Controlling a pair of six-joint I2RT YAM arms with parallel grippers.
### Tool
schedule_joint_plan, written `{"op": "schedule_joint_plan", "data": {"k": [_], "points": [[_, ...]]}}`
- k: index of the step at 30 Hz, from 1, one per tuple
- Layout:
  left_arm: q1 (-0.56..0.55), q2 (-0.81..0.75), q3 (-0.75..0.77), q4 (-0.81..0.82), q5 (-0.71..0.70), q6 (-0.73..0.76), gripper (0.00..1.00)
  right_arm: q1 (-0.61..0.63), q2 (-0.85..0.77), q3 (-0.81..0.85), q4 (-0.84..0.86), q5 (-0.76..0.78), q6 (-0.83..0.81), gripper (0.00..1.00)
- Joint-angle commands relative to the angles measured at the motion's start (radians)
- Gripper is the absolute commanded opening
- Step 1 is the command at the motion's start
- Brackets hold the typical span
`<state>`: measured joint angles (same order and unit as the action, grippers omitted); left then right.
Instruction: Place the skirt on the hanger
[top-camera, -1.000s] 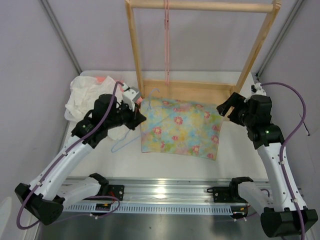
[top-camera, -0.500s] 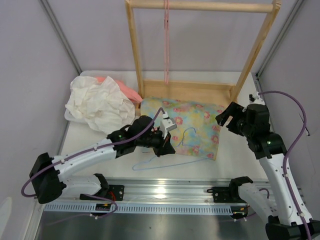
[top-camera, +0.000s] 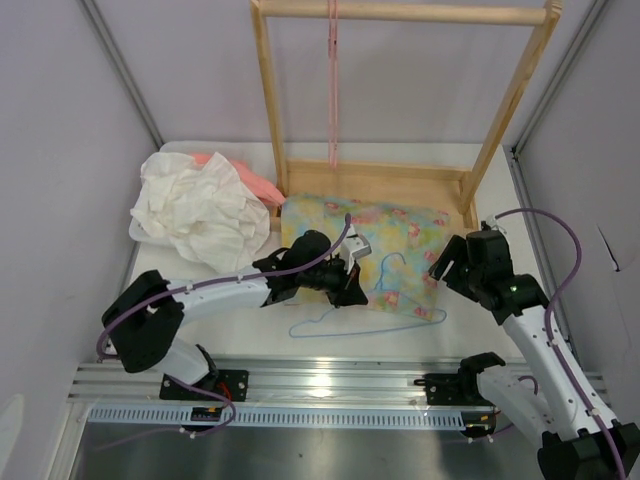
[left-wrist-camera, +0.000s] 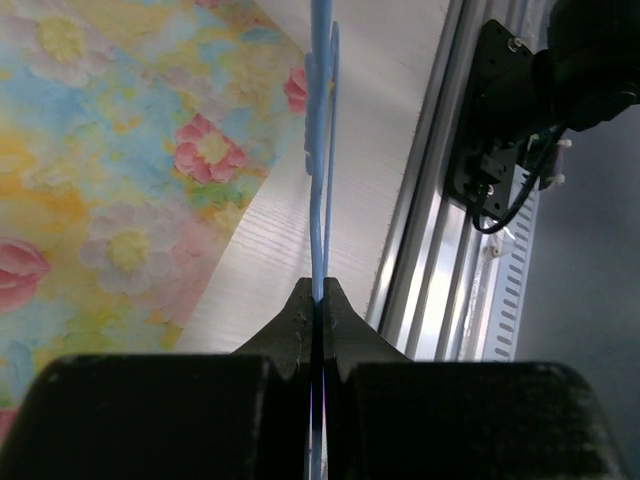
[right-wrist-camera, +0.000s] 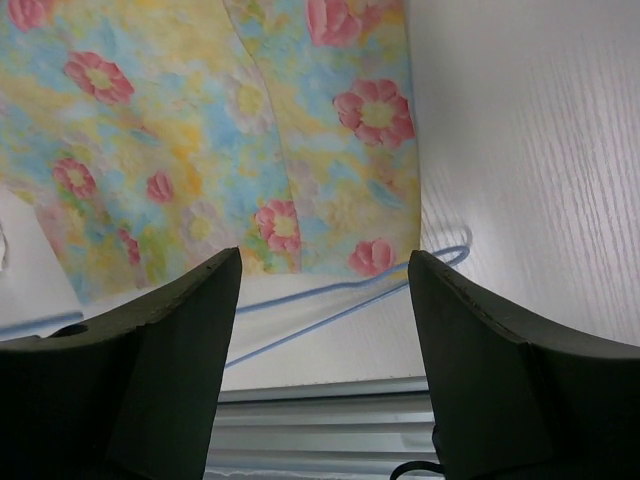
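Note:
The skirt, pastel yellow and blue with pink flowers, lies flat on the white table in front of the wooden rack. The thin light blue hanger lies partly over the skirt's near edge, its hook on the cloth. My left gripper is shut on the hanger's wire, which runs straight out from the fingertips beside the skirt. My right gripper hovers open by the skirt's right near corner. In the right wrist view the skirt and one end of the hanger show between its spread fingers, which hold nothing.
A crumpled white cloth and a salmon-pink garment lie at the back left. The wooden rack stands behind the skirt, with a pink hanger on its top bar. A metal rail runs along the near edge.
My left arm has carried the hanger from the skirt's left side rightward onto its near edge. My right arm has come down toward the skirt's right corner, its jaws slightly narrower.

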<state>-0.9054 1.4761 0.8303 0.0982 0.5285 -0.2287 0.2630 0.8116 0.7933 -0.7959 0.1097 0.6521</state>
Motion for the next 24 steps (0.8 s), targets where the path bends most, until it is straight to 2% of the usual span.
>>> {"op": "schedule_joint_plan", "data": {"k": [1,5,16,24], "points": [[0.032,0.03,-0.016,0.1,-0.002,0.003,0.0,0.021,-0.008,-0.026,0.011,0.022,0.049,0.73],[0.069,0.042,-0.051,0.143,-0.015,-0.009,0.0,0.054,0.006,-0.058,0.012,0.025,0.075,0.72],[0.092,0.116,-0.011,0.097,-0.015,0.031,0.0,0.113,0.031,-0.196,0.089,0.005,0.165,0.61],[0.095,0.128,-0.007,0.1,-0.045,0.032,0.0,0.145,0.06,-0.261,0.129,0.021,0.188,0.6]]}}
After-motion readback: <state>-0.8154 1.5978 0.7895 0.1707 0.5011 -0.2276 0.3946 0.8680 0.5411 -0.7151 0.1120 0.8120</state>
